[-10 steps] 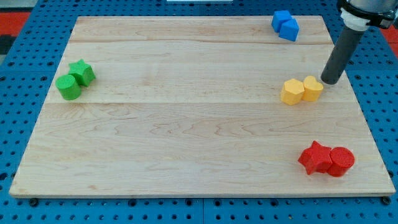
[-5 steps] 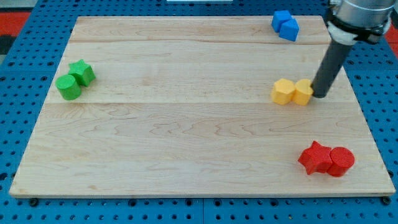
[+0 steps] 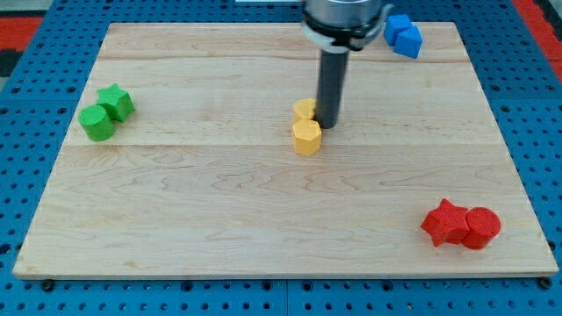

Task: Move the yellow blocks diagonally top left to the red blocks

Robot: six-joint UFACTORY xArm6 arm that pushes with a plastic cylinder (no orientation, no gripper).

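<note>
Two yellow blocks sit together near the board's middle: a yellow hexagonal block [image 3: 306, 137] in front, and a second yellow block [image 3: 304, 109] behind it, partly hidden by the rod. My tip [image 3: 326, 125] touches them on their right side. Two red blocks lie at the view's bottom right: a red star-shaped block [image 3: 445, 222] and a red cylinder [image 3: 481, 228], touching each other. The yellow blocks are far up and left of the red ones.
A green star block [image 3: 115, 101] and a green cylinder [image 3: 97, 123] lie at the left. Two blue blocks [image 3: 403, 36] lie at the top right. The wooden board [image 3: 219, 219] rests on a blue pegboard.
My tip has swept left from the board's right side to its middle, pushing both yellow blocks left. The pair has turned, so one yellow block is now in front of the other.
</note>
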